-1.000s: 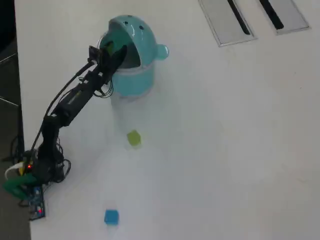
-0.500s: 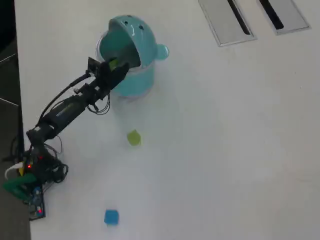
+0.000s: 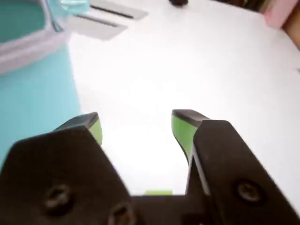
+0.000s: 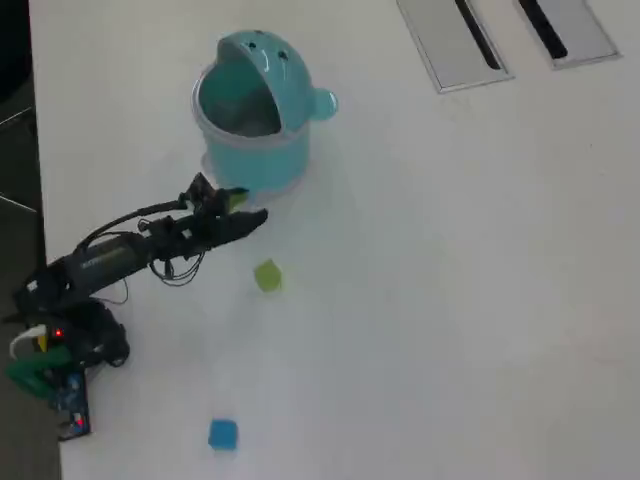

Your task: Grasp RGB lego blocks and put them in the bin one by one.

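Observation:
The teal bin (image 4: 250, 150) stands at the upper left of the overhead view with its domed lid swung back; its wall (image 3: 33, 93) fills the left of the wrist view. A yellow-green block (image 4: 267, 276) lies on the white table just below the bin. A blue block (image 4: 223, 434) lies near the bottom edge. My gripper (image 4: 248, 208) points right, between the bin's base and the yellow-green block, touching neither. In the wrist view the gripper (image 3: 138, 119) is open, its green-padded jaws wide apart with a bit of the yellow-green block showing on the table between them.
Two flat grey slotted panels (image 4: 455, 40) (image 4: 565, 30) are set into the table at the top right, also seen as panels (image 3: 93, 26) in the wrist view. The arm's base and circuit board (image 4: 70, 410) sit at the left table edge. A pink object (image 3: 281, 14) is far off.
The arm has drawn back out of the bin's opening and swung down toward the table, so the gripper now sits below the bin near the yellow-green block.

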### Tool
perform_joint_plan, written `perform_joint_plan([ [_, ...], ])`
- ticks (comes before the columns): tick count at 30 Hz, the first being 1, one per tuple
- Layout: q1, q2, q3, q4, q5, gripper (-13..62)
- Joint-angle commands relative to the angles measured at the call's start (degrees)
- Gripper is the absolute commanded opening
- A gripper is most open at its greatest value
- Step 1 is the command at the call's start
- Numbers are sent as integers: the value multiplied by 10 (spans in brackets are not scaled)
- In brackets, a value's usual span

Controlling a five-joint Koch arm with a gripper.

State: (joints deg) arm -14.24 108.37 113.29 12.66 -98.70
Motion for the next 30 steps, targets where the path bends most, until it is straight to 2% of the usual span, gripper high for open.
perform_joint_plan([
  [1, 25, 31, -12, 15, 3, 271],
  [7, 71, 33, 46, 30, 3, 271],
  [19, 69, 10, 166, -4, 21, 294],
  [30, 81, -60, 190, -72, 25, 317],
])
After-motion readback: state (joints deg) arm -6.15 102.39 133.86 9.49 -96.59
